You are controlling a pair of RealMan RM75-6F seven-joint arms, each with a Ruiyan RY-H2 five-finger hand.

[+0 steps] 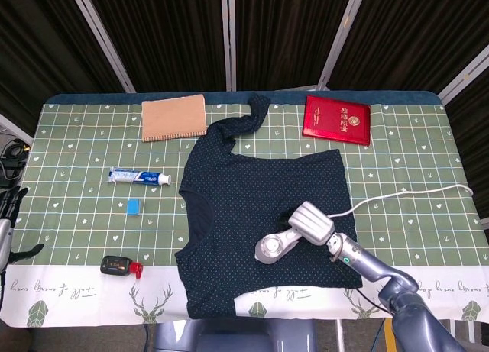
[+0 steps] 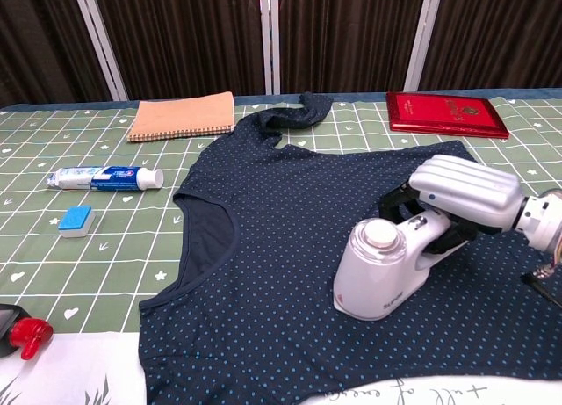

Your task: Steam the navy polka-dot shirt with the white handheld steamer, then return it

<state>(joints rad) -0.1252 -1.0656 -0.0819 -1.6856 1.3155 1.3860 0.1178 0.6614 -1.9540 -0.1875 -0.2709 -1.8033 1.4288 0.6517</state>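
Right hand (image 1: 311, 221) grasping white steamer (image 1: 273, 247), low and right of middle, head down on navy dotted shirt (image 1: 260, 207) spread flat. Left hand (image 1: 9, 214) at far left edge, open and empty.

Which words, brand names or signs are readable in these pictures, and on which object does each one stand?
One can be read with certainty.
Steamer: small grey brand word low on its side, SUPOR.
Red booklet: gold emblem and gold characters, too small.
Toothpaste tube: blue and red logo, unreadable.
Tablecloth: cursive script on the white border, seen upside down, illegible.
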